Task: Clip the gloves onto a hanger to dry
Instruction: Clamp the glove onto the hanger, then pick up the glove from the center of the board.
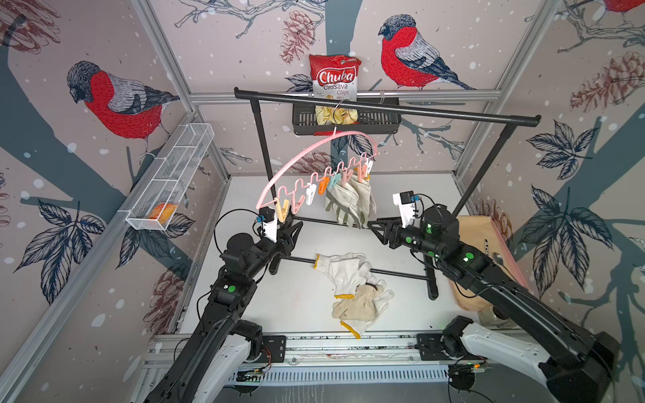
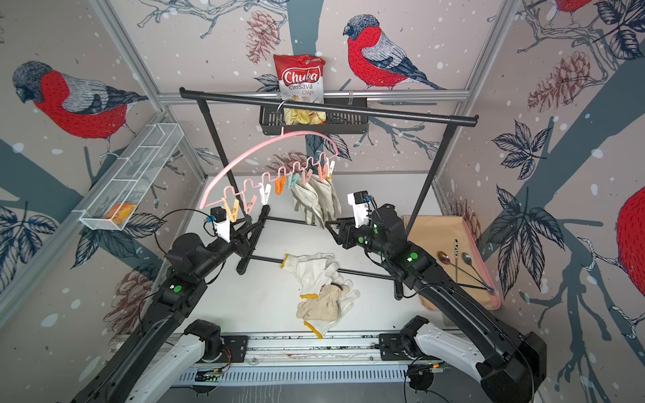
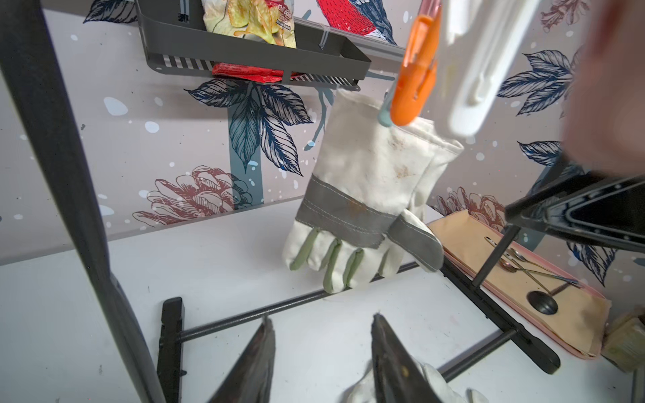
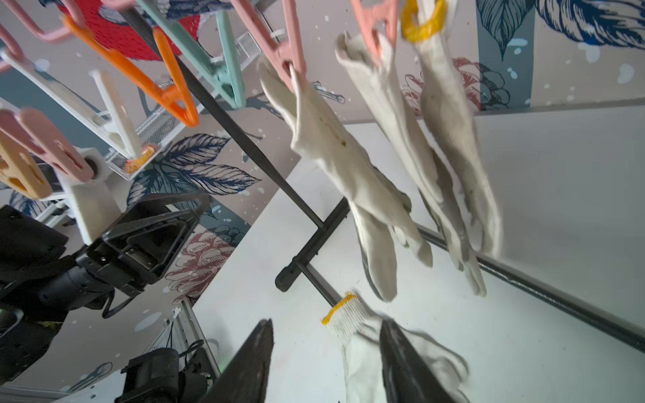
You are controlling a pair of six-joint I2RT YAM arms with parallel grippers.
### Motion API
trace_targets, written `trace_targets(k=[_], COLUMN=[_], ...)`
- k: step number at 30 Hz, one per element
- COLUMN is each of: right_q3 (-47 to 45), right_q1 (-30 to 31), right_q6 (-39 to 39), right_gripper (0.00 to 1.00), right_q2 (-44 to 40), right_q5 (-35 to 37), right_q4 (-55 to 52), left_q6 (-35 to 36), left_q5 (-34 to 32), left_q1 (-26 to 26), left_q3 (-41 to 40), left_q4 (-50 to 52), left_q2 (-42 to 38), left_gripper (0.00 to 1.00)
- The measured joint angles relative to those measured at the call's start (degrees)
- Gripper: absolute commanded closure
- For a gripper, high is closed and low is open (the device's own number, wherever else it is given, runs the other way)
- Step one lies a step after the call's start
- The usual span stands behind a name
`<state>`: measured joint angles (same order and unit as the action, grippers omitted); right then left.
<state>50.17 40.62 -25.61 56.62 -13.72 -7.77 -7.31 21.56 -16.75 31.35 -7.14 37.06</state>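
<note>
Thin pink arched plastic hanger with pastel pegs (image 1: pixel 296 157) hangs from a black metal rack (image 1: pixel 419 111). Three off-white work gloves (image 1: pixel 350 202) are clipped on, just beyond the right pincer (image 1: pixel 370 225), which is parted and empty. The left pincer (image 1: pixel 291 232), also parted and empty, sits below free pegs. A heap of white knitted yellow-cuffed gloves (image 1: pixel 349 279) lies unclipped on the white table (image 1: pixel 279 296) beneath, between both pincers

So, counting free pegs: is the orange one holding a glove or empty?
Empty. In the right wrist view the orange peg hangs with nothing in its tip; the nearest glove hangs from a pink peg.
</note>
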Motion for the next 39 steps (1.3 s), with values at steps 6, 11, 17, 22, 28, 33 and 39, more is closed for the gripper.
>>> trace_targets(k=[6, 11, 17, 22, 28, 33, 39], right_q3=[-1.2, -1.7, -4.3, -5.5, -3.6, -2.6, -2.6], right_q1=[7.5, 12.9, 17.5, 21.0, 22.5, 24.0, 24.5], right_q6=[2.7, 10.1, 29.2, 47.2, 60.5, 67.5, 72.1], right_gripper=[0.5, 0.5, 0.47, 0.45, 0.45, 0.46, 0.47], right_q2=[0.4, 1.3, 3.9, 8.1, 15.7, 21.2, 24.7], right_q5=[6.1, 9.6, 11.7, 12.3, 13.3, 13.8, 15.2], right_q4=[-4.1, -6.3, -6.9, -10.3, -14.0, -16.6, -16.2], left_q6=[6.5, 16.5, 30.9, 42.0, 51.2, 52.6, 52.2], left_q5=[5.6, 9.0, 9.8, 9.2, 6.0, 3.7, 2.2], left_q1=[0.0, -1.4, -6.9, -10.5, -12.3, -12.4, -12.4], left_q3=[-0.5, 1.5, 3.8, 4.2, 3.6, 2.1, 1.0], left_q4=[5.4, 12.1, 20.2, 27.9, 34.6, 34.9, 34.8], left_q2=[-5.0, -6.0, -4.5, -4.0, -4.1, -5.8, -7.0], left_gripper=[0.58, 0.58, 0.58, 0.58, 0.58, 0.58, 0.58])
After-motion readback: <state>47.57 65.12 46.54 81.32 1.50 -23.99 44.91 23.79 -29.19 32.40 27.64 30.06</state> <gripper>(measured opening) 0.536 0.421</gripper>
